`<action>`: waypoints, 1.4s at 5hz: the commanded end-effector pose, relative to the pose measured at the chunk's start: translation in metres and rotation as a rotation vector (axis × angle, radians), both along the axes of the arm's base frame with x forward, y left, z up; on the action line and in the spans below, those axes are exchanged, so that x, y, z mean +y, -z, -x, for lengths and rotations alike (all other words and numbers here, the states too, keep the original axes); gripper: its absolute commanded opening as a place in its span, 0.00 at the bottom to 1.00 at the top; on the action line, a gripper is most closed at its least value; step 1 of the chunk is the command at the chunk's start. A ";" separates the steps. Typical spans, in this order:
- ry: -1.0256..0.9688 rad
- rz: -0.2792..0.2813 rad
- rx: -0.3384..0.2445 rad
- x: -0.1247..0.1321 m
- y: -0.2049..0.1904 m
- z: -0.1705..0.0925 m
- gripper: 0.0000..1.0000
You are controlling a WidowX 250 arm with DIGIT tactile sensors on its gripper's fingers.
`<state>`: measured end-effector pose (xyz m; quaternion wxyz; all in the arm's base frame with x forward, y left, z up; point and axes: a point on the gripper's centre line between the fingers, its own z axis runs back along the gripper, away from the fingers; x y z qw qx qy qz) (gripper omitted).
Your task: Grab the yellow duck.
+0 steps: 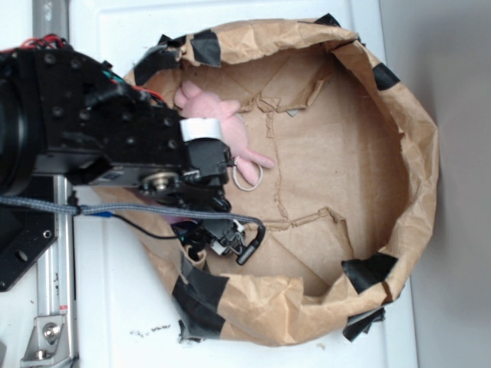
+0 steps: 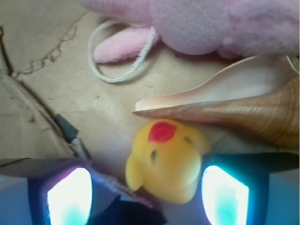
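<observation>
The yellow duck, small and rounded with a red-orange beak, lies on the brown paper floor in the wrist view. My gripper is open, with the duck between its fingers. The duck sits close against the right finger, and a gap separates it from the left finger. In the exterior view my arm reaches over the bag's left rim and hides the duck and the fingertips.
A tan spiral seashell lies just beyond the duck, almost touching it. A pink plush with a white string loop lies further off, also seen in the exterior view. The rolled brown paper bag wall with black tape patches encloses everything.
</observation>
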<state>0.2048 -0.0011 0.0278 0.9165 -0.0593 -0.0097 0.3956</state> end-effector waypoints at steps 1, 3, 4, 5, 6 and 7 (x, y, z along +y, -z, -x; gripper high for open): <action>-0.027 -0.015 0.010 0.001 0.001 -0.002 1.00; 0.014 -0.022 -0.002 -0.001 0.001 -0.002 1.00; 0.054 -0.023 -0.025 0.004 0.006 -0.007 0.00; 0.066 -0.009 -0.028 0.004 0.004 -0.006 0.00; 0.077 -0.002 -0.032 0.004 0.002 -0.007 0.00; 0.093 0.013 -0.039 0.006 -0.002 -0.009 0.00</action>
